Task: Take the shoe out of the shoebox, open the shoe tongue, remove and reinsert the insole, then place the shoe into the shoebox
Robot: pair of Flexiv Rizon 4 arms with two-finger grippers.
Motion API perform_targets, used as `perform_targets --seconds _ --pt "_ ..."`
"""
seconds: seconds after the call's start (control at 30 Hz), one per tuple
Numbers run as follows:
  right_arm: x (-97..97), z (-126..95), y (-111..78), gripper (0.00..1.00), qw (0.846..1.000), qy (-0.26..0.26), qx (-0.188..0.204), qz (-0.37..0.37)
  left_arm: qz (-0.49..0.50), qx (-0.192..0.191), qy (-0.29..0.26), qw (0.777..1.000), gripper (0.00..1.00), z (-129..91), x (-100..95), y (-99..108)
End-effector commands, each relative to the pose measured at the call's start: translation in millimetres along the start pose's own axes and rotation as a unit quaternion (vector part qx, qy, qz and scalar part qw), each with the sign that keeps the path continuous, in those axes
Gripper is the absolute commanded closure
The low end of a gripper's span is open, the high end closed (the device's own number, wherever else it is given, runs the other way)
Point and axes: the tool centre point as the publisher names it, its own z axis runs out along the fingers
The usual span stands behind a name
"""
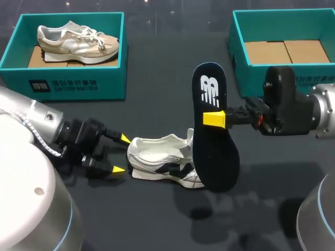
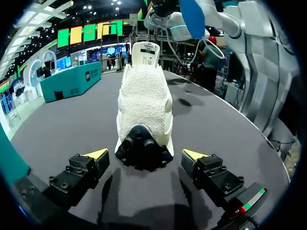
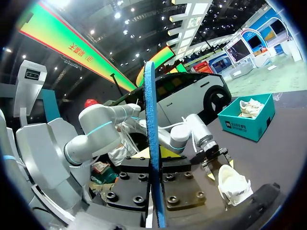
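On the dark table (image 1: pixel 157 225), the left gripper (image 1: pixel 122 153) is hovering low at the heel of a white shoe (image 1: pixel 157 162) with dark side stripes. Its yellow-tipped fingers are spreading wide, one to each side of the heel, and neither is touching it. The left wrist view is showing the same gripper (image 2: pixel 145 154) with the shoe (image 2: pixel 144 105) just ahead of it, heel nearest, sole flat on the table and the opening facing up.

Just beyond the shoe's toe end, the right gripper (image 1: pixel 214 119) is clamping the insole (image 1: pixel 212 130) at about mid-length and holding it on end in the air, dark face toward the camera, its lower end hanging in front of the shoe's toe. In the right wrist view the insole (image 3: pixel 151 143) is showing edge-on as a blue strip running up between the gripper's (image 3: pixel 156 191) two black pads, which are pressing it from both sides.

At the table's far side, a teal shoebox (image 1: pixel 68 86) on the left is holding a second, beige shoe (image 1: pixel 78 42) standing on its sole, while another teal shoebox (image 1: pixel 238 52) on the right is showing only its cardboard floor
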Motion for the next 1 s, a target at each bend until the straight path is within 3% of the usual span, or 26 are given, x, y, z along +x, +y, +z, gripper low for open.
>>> perform_targets --seconds 0.03,0.2,0.3,0.43,0.5,0.53,0.93,1.0 --pt "1.0 0.8 -1.1 1.0 1.0 -0.002 -0.001 0.0 -0.001 -0.033 -0.002 0.999 0.0 -4.3 3.4 -6.9" --pt "1.0 0.8 -1.1 1.0 1.0 -0.002 -0.001 0.0 -0.001 -0.033 -0.002 0.999 0.0 -4.3 3.4 -6.9" --pt "1.0 0.8 -1.1 1.0 1.0 -0.002 -0.001 0.0 0.008 -0.063 -0.012 0.998 0.0 -3.8 3.2 -16.8" --pt "1.0 0.8 -1.1 1.0 1.0 -0.002 -0.001 0.0 -0.008 -0.153 -0.01 0.988 0.0 -5.1 -6.5 -30.1" --pt "1.0 0.8 -1.1 1.0 1.0 -0.002 -0.001 0.0 -0.014 -0.265 -0.001 0.964 0.0 -4.2 -8.6 -37.9" --pt "1.0 0.8 -1.1 1.0 1.0 -0.002 -0.001 0.0 -0.011 -0.302 -0.011 0.953 0.0 -5.0 -8.6 -39.5" --pt "1.0 0.8 -1.1 1.0 1.0 -0.002 -0.001 0.0 -0.011 -0.304 -0.013 0.953 0.0 -5.7 -10.7 -40.2" --pt "1.0 0.8 -1.1 1.0 1.0 -0.002 -0.001 0.0 -0.018 -0.335 -0.007 0.942 0.0 -8.7 -13.6 -42.9"
